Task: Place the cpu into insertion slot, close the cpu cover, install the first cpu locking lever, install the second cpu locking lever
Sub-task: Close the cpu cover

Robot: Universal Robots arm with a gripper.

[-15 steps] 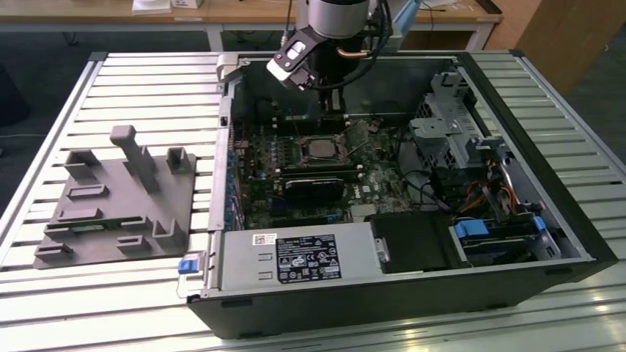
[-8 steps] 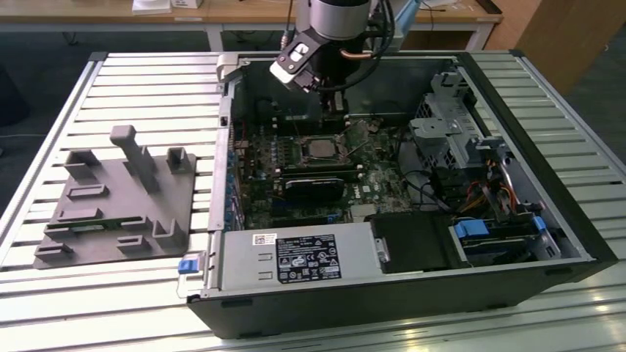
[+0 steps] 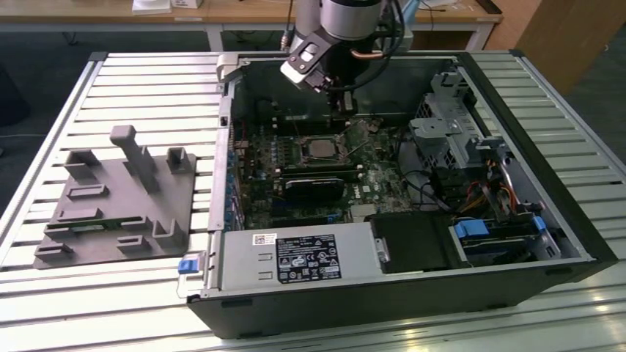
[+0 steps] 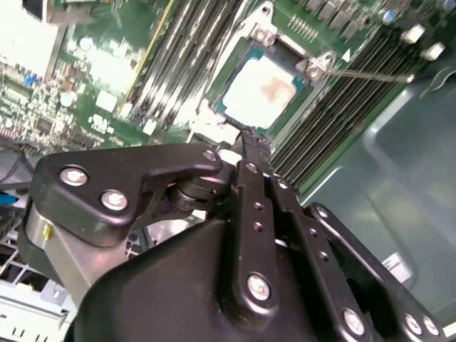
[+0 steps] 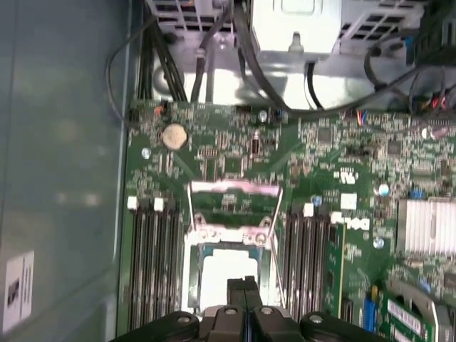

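The cpu (image 4: 265,84) lies flat in the insertion slot (image 5: 191,278), its pale metal face up; it also shows in the first wrist view as the cpu (image 5: 226,265) and in the exterior view as the cpu (image 3: 320,150). The cpu cover (image 5: 235,189) stands swung open behind the socket, green board showing through its window. A thin locking lever (image 4: 370,73) sticks out to one side, unlatched. My gripper (image 4: 249,135) is shut with nothing between its fingers. It hangs just above the socket's edge, as the gripper (image 5: 244,285) and the gripper (image 3: 341,110) show.
The green motherboard (image 3: 377,187) lies inside an open black case. Memory slots (image 5: 153,263) flank the socket on both sides. A drive cage (image 3: 450,132) and cables (image 5: 206,64) crowd one side, and a power supply (image 3: 293,257) the front. A grey fixture (image 3: 117,198) sits on the slatted table.
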